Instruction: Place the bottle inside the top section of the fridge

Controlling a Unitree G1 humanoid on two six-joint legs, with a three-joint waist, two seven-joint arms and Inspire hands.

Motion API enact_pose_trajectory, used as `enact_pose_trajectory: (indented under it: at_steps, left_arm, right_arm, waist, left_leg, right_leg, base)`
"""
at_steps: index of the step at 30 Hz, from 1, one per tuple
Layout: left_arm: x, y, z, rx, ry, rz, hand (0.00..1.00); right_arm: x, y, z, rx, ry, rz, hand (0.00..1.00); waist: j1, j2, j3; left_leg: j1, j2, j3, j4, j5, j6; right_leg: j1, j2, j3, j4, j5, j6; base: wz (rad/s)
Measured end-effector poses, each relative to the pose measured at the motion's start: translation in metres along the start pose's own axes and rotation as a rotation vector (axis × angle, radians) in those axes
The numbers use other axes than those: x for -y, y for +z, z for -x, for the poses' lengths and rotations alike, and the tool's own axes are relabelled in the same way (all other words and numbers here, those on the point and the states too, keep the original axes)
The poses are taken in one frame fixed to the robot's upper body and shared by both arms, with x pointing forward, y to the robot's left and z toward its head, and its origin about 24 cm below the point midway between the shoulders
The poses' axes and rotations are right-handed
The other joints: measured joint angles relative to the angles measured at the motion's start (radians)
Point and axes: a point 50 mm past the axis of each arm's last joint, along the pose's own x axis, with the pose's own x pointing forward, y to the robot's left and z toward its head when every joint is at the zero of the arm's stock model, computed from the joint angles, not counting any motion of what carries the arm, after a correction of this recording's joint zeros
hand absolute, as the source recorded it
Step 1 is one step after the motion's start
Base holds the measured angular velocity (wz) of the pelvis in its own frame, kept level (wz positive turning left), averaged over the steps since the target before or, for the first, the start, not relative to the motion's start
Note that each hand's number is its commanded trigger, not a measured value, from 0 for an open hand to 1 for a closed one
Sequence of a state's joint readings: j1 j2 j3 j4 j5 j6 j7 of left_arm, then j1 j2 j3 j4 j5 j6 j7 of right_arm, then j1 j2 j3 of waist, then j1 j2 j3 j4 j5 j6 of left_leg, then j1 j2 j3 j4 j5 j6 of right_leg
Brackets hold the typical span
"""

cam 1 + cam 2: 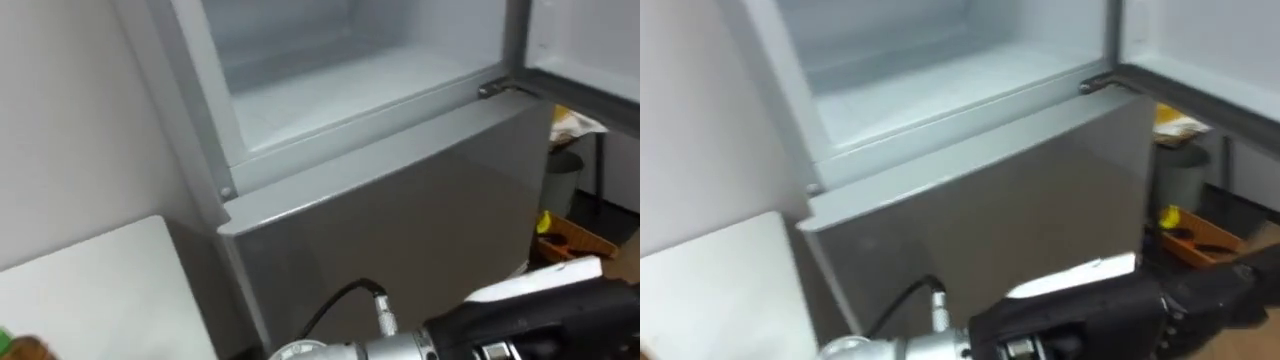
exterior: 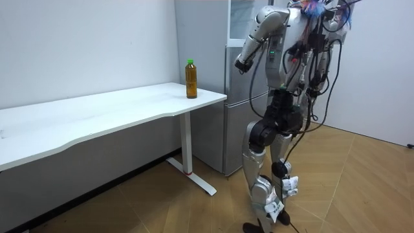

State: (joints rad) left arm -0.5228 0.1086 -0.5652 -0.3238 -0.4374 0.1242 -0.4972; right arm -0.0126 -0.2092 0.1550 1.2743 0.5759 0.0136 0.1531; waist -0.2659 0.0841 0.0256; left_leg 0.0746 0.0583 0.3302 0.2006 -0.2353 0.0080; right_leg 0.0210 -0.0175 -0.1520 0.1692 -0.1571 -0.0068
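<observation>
A long white table [image 2: 97,116] runs along the wall, and a silver fridge [image 2: 236,116] stands just beside its end. The robot stands upright on the wood floor [image 2: 362,188], facing the fridge, with the table on its left. In the eye views the fridge's upper compartment [image 1: 340,70] is open, its white floor bare, and its door [image 1: 590,40] is swung out to the right. The lower door [image 1: 400,210] is closed.

The left hand [image 1: 560,320] lies across the bottom of the eye views, in front of the lower door, its arm coming in from the lower left. It is open.

The 1 bottle [image 2: 191,79] (brown, with a green cap) stands upright on the table near the corner next to the fridge, well apart from the hand.
</observation>
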Motion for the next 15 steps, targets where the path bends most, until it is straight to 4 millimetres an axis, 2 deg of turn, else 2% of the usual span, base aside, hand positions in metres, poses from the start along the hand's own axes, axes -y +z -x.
enact_pose_trajectory:
  at_steps: [2, 4, 6, 9, 11, 12, 15]
  left_arm:
    - [-0.009, 0.012, 0.008, 0.035, 0.073, -0.05, 0.0]
    - [-0.019, 0.023, 0.019, 0.066, 0.156, -0.101, 0.0]
    - [-0.032, 0.031, 0.04, 0.052, 0.272, -0.162, 0.0]
    - [-0.045, 0.037, 0.068, 0.018, 0.434, -0.247, 0.0]
    - [-0.052, 0.041, 0.08, 0.003, 0.526, -0.299, 0.0]
    - [-0.057, 0.044, 0.087, 0.002, 0.581, -0.323, 0.0]
    - [-0.058, 0.06, 0.107, 0.043, 0.708, -0.418, 0.0]
  right_arm:
    - [0.002, -0.003, 0.001, -0.01, -0.003, 0.008, 0.0]
    - [0.004, -0.007, 0.001, -0.023, -0.009, 0.03, 0.0]
    - [0.009, -0.013, 0.003, -0.028, -0.025, 0.04, 0.0]
    - [0.016, -0.022, 0.006, -0.036, -0.046, 0.048, 0.0]
    - [0.017, -0.022, 0.007, -0.03, -0.048, 0.071, 0.0]
    - [0.017, -0.022, 0.007, -0.027, -0.046, 0.087, 0.0]
    - [0.017, -0.026, 0.008, -0.016, -0.051, 0.089, 0.0]
  waist:
    - [0.029, -0.011, -0.0061]
    - [0.042, -0.024, -0.0077]
    - [0.084, -0.034, -0.016]
    - [0.123, -0.035, -0.02]
    - [0.138, -0.038, -0.0197]
    - [0.148, -0.039, -0.0221]
    - [0.185, -0.04, -0.0234]
  left_leg:
    - [-0.008, 0.0, -0.013, 0.005, 0.001, -0.002]
    - [-0.009, -0.001, -0.036, 0.005, 0.004, -0.002]
    - [-0.008, -0.001, -0.045, 0.004, 0.008, -0.005]
    - [-0.007, -0.002, -0.072, 0.005, 0.009, -0.007]
    - [-0.009, -0.003, -0.087, 0.005, 0.009, -0.007]
    - [-0.009, -0.004, -0.093, 0.005, 0.009, -0.007]
    - [-0.008, -0.004, -0.094, 0.005, 0.01, -0.008]
  right_leg:
    - [0.002, -0.003, -0.013, 0.001, -0.002, -0.001]
    - [0.015, -0.005, -0.039, -0.002, -0.002, -0.002]
    - [0.023, -0.003, -0.044, -0.001, -0.004, -0.005]
    - [0.033, 0.0, -0.068, -0.006, -0.004, -0.005]
    - [0.042, -0.001, -0.08, -0.017, -0.004, -0.005]
    - [0.048, -0.002, -0.091, -0.019, -0.004, -0.005]
    - [0.052, 0.0, -0.094, -0.019, -0.006, -0.006]
  base:
    - [0.27]
    - [0.32]
    - [0.12]
    - [0.2]
    - [0.26]
    - [0.21]
    - [0.03]
